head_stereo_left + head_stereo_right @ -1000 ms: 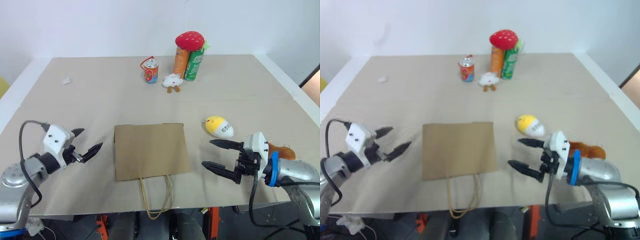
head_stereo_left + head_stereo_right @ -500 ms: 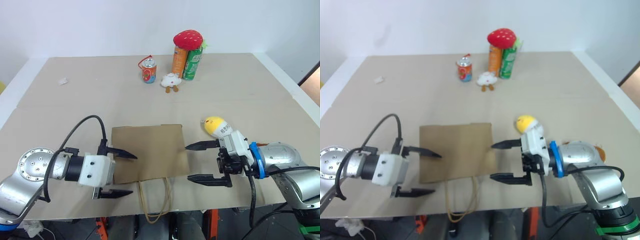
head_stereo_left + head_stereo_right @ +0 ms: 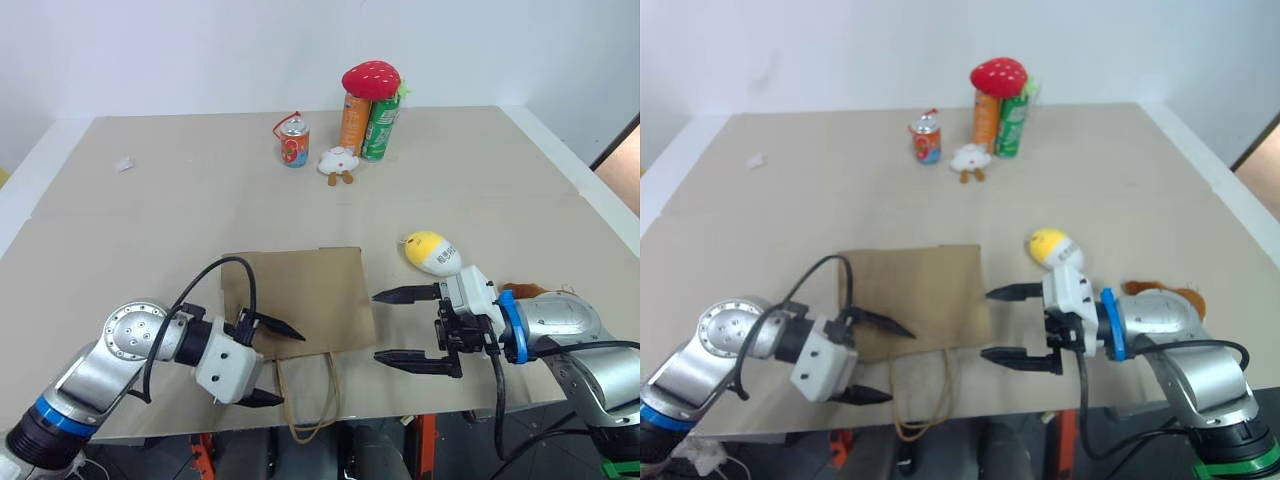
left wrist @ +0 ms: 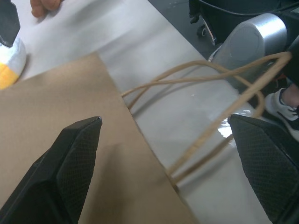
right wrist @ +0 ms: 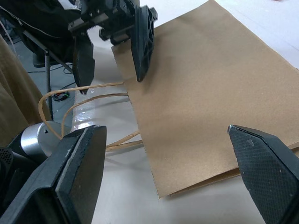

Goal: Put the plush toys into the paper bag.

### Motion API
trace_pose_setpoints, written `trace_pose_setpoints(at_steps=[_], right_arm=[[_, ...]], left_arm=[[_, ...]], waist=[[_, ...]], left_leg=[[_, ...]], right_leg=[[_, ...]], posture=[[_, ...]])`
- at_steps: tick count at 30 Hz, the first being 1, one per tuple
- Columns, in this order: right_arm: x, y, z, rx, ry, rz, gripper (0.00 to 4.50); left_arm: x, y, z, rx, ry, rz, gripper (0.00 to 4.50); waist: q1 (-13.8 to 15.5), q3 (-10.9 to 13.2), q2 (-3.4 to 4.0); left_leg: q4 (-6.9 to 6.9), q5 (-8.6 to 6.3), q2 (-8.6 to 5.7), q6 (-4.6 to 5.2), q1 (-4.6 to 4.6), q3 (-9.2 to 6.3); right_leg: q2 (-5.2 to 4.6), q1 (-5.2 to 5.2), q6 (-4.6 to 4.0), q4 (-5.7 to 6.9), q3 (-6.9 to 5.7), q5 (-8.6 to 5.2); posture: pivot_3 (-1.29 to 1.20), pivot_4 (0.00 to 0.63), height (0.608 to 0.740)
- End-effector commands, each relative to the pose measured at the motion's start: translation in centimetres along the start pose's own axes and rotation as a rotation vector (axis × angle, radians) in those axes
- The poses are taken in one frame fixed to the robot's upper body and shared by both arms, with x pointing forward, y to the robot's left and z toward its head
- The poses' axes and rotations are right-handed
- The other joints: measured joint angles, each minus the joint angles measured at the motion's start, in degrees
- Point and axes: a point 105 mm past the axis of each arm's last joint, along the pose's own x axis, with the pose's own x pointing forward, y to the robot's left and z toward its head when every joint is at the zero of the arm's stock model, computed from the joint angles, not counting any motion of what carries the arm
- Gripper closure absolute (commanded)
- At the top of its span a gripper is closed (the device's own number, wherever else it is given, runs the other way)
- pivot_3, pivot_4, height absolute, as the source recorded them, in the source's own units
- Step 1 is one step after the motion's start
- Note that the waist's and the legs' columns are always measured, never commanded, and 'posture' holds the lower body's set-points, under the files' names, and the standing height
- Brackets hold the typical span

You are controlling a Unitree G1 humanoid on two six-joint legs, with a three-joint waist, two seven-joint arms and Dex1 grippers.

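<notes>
Beige tabletop (image 3: 150,215) runs back to a white wall, and the paper bag (image 3: 295,300) lies flat near its front edge, mouth and cord handles (image 3: 305,400) toward six o'clock, the loops hanging over the edge. At the bag's eight o'clock corner the left gripper (image 3: 268,362) has its black fingers spread wide, one over the brown paper and one by the handles, nothing between them. At the bag's three o'clock side the right gripper (image 3: 402,326) points toward it, fingers likewise wide apart and empty. Just past that gripper, at about two o'clock from the bag, rests the yellow and white egg toy (image 3: 433,253); the brown plush (image 3: 525,291) peeks out behind the right arm. Far back at twelve o'clock stand a short red can (image 3: 295,141), a small white plush (image 3: 338,163), and two tall cans (image 3: 369,125) topped by a red strawberry plush (image 3: 370,80).
</notes>
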Motion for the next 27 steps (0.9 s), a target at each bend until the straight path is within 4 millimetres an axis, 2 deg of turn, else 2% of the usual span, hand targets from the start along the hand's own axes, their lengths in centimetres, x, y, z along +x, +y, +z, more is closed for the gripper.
trace_pose_setpoints(at_steps=[1, 5, 6, 7, 10, 11, 12, 13, 14, 15, 16, 18, 20, 27], right_arm=[[-0.3, 0.3, 0.8, -0.048, 0.004, -0.025, 0.0], [-0.3, 0.3, 0.7, -0.044, 0.006, -0.041, 0.0], [-0.3, 0.3, 0.7, -0.044, 0.006, -0.044, 0.0], [-0.3, 0.3, 0.7, -0.044, 0.005, -0.046, 0.0], [-0.3, 0.2, 0.6, -0.043, 0.003, -0.051, 0.0], [-0.3, 0.2, 0.6, -0.042, 0.002, -0.053, 0.0], [-0.3, 0.2, 0.6, -0.041, 0.002, -0.055, 0.0], [-0.4, 0.2, 0.5, -0.04, 0.003, -0.058, 0.0], [-0.4, 0.2, 0.5, -0.039, 0.004, -0.061, 0.0], [-0.6, 0.1, 0.4, -0.039, 0.007, -0.065, 0.0], [-0.7, 0.1, 0.3, -0.038, 0.01, -0.068, 0.0], [-0.8, -0.1, 0.2, -0.039, 0.012, -0.079, 0.0], [-1.0, -0.3, 0.2, -0.04, 0.008, -0.091, 0.0], [-0.8, -0.9, 0.6, -0.036, -0.018, -0.11, 0.0]], left_arm=[[1.2, -0.2, 0.3, 0.058, -0.042, -0.028, 0.03], [1.7, 0.0, 0.1, 0.096, -0.046, -0.041, 0.03], [1.8, 0.1, 0.0, 0.11, -0.041, -0.048, 0.27], [1.8, 0.1, -0.1, 0.115, -0.04, -0.049, 0.27], [1.7, 0.9, 0.3, 0.112, -0.069, -0.023, 1.1], [1.5, 1.2, 0.6, 0.106, -0.082, -0.009, 1.66], [1.3, 1.5, 0.7, 0.099, -0.092, 0.002, 1.86], [1.1, 1.7, 0.8, 0.093, -0.097, 0.014, 2.35], [0.8, 2.0, 0.9, 0.088, -0.101, 0.023, 2.51], [0.5, 2.3, 1.0, 0.081, -0.104, 0.037, 2.96], [0.3, 2.6, 1.1, 0.072, -0.11, 0.052, 3.23], [-0.5, 3.9, 1.4, 0.032, -0.135, 0.114, 4.18], [-1.3, 5.5, 1.9, -0.014, -0.166, 0.194, 4.41], [-2.1, 8.4, 3.2, -0.129, -0.27, 0.33, 4.41]], waist=[[0.06, 0.0, 0.0], [0.15, 0.0, 0.0], [0.16, 0.0, 0.0], [0.17, 0.0, 0.0], [0.19, 0.0, 0.0], [0.19, 0.0, 0.0], [0.18, 0.0, 0.0], [0.18, 0.0, 0.0], [0.18, 0.0, 0.0], [0.18, 0.0, 0.0], [0.19, 0.0, 0.0], [0.18, 0.0, 0.0], [0.18, 0.0, 0.0], [0.18, 0.0, 0.0]], left_leg=[[0.0, 0.0, 0.0, 0.0, 0.0, 0.0], [0.03, 0.0, 0.02, 0.0, 0.0, 0.0], [0.06, 0.0, 0.03, 0.0, 0.01, -0.01], [0.08, 0.0, 0.06, 0.0, 0.0, -0.01], [0.14, 0.0, 0.1, 0.0, 0.0, -0.01], [0.18, -0.01, 0.13, 0.0, 0.01, 0.0], [0.19, -0.01, 0.15, 0.0, 0.01, 0.01], [0.21, -0.01, 0.19, 0.0, 0.01, 0.03], [0.23, -0.01, 0.2, -0.01, 0.01, 0.03], [0.24, -0.01, 0.22, -0.01, 0.0, 0.03], [0.27, -0.01, 0.25, -0.01, 0.0, 0.02], [0.4, -0.02, 0.42, -0.02, 0.0, 0.02], [0.42, -0.02, 0.44, -0.03, 0.0, 0.02], [0.61, -0.02, 0.67, -0.04, 0.01, 0.04]], right_leg=[[0.02, 0.0, -0.01, 0.0, 0.0, 0.01], [0.07, 0.02, -0.03, 0.0, 0.02, 0.02], [0.09, 0.03, -0.03, 0.01, 0.03, 0.02], [0.1, 0.03, -0.03, 0.01, 0.03, 0.02], [0.13, 0.06, -0.03, 0.01, 0.02, 0.03], [0.14, 0.07, -0.03, 0.01, 0.03, 0.03], [0.15, 0.07, -0.02, 0.01, 0.02, 0.03], [0.16, 0.06, -0.02, 0.01, 0.03, 0.03], [0.17, 0.06, -0.02, 0.01, 0.03, 0.03], [0.18, 0.07, -0.02, 0.01, 0.03, 0.03], [0.2, 0.08, -0.02, 0.01, 0.02, 0.03], [0.35, 0.11, -0.02, 0.01, 0.03, 0.03], [0.39, 0.11, -0.02, 0.01, 0.03, 0.03], [0.67, 0.16, -0.02, 0.01, 0.15, 0.03]], posture=[[0.0, 0.15, 0.74], [0.0, 0.15, 0.74], [0.0, 0.15, 0.74], [0.0, 0.15, 0.74], [0.0, 0.15, 0.74], [0.0, 0.15, 0.74], [0.0, 0.15, 0.74], [0.0, 0.15, 0.74], [0.0, 0.15, 0.74], [0.0, 0.15, 0.74], [0.0, 0.15, 0.74], [0.0, 0.15, 0.74], [0.0, 0.15, 0.74], [0.0, 0.15, 0.74]])
